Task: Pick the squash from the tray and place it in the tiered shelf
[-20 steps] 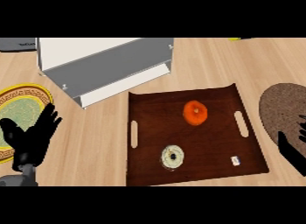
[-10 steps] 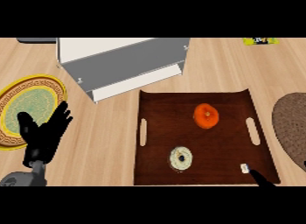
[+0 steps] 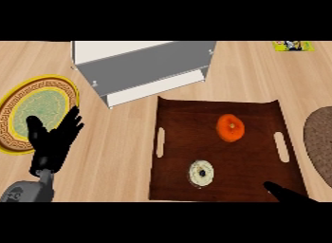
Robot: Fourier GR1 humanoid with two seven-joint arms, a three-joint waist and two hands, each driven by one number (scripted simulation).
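Observation:
An orange squash [image 3: 230, 127] lies in the far half of the dark brown tray [image 3: 176, 142]. Behind the tray stands the white and grey tiered shelf [image 3: 144, 66]. My left hand [image 3: 53, 142] is open at the lower left, fingers up, beside the yellow plate and well left of the tray. Only part of my right hand [image 3: 289, 193] shows at the lower right edge, its dark thumb over the tray's near right corner and fingertips at the right border. It holds nothing.
A yellow patterned plate [image 3: 32, 111] lies at the left. A white and dark doughnut [image 3: 202, 172] sits in the tray's near half. A brown round mat [image 3: 326, 142] lies at the right edge. A small yellow-green packet [image 3: 292, 45] is at the far right.
The view has shifted, so the shelf, tray and plate sit further right in the picture. My right hand has dropped lower, toward the bottom right corner. The squash has not moved in the tray.

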